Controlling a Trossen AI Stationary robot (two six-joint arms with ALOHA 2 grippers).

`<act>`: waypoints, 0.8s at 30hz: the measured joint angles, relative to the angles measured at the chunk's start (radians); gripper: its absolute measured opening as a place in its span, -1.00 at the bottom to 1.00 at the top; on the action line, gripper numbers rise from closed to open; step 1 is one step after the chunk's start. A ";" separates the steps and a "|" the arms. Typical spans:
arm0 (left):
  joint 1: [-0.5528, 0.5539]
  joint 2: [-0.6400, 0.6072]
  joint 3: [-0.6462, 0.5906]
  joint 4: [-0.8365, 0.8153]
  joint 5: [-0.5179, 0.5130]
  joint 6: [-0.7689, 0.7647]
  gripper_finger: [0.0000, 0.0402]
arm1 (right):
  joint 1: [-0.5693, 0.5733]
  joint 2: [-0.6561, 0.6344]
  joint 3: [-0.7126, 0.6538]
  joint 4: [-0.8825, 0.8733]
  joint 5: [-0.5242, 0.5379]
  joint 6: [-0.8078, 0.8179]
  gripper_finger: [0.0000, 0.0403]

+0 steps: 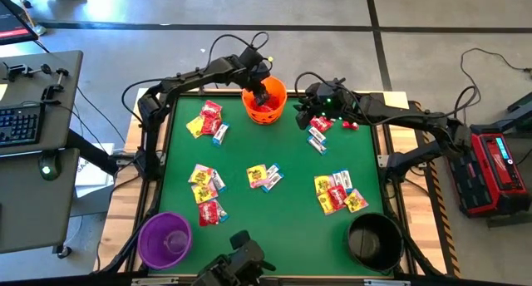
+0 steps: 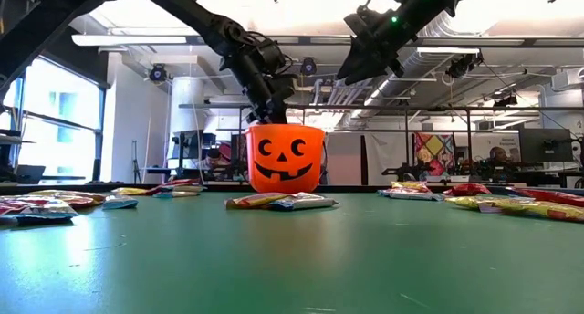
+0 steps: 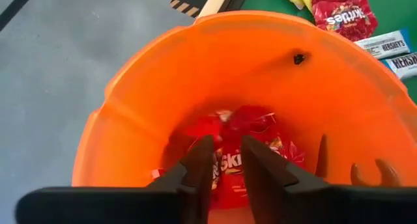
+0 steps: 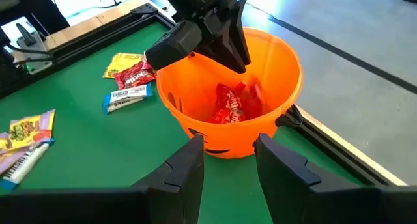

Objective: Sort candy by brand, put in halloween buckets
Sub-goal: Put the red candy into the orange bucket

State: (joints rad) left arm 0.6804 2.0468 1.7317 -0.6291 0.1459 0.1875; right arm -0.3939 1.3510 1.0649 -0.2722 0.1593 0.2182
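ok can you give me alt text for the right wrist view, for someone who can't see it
An orange bucket with red candy packets inside sits at the edge of a green table, with the left gripper hanging over its opening. The right gripper hovers in the foreground, fingers apart and empty. More candy lies on the table beside the bucket.

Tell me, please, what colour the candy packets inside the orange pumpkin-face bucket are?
Red, seen best in the left wrist view: red wrapped candy packets lie inside the orange plastic pumpkin-face bucket.
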 joint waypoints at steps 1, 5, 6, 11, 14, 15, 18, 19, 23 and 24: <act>0.000 0.000 0.000 0.000 0.000 0.000 -0.59 | 0.000 0.000 0.000 0.000 0.000 -0.002 -0.37; 0.000 -0.004 0.000 -0.002 0.000 -0.001 -0.50 | 0.000 0.000 0.000 0.000 0.000 -0.002 -0.37; 0.000 -0.007 0.000 -0.002 -0.001 -0.001 -0.49 | 0.000 0.000 0.000 0.000 0.000 -0.002 -0.37; 0.000 -0.052 0.000 -0.006 -0.001 0.025 -0.53 | -0.001 0.000 0.000 0.000 0.000 -0.002 -0.37; 0.004 -0.100 0.000 -0.004 -0.002 0.032 -0.62 | -0.001 0.000 0.000 0.000 0.000 -0.010 -0.37; 0.007 -0.118 0.000 -0.005 -0.002 0.030 -0.67 | -0.001 0.000 0.000 0.000 0.000 -0.016 -0.37; 0.018 -0.172 0.000 -0.017 -0.002 0.021 -0.80 | -0.001 0.000 0.000 0.000 0.000 -0.022 -0.37; 0.024 -0.190 0.000 -0.029 -0.002 0.013 -0.85 | -0.004 0.000 0.000 0.000 -0.001 -0.028 -0.37; 0.055 -0.245 0.000 -0.120 -0.030 -0.016 -0.98 | -0.006 0.000 0.000 0.000 -0.002 -0.043 -0.37; 0.064 -0.256 0.000 -0.152 -0.043 -0.018 -0.98 | -0.006 0.000 0.000 0.000 -0.002 -0.044 -0.37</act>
State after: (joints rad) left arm 0.7444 1.7904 1.7321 -0.7809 0.1032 0.1694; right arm -0.3996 1.3510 1.0649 -0.2718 0.1571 0.1745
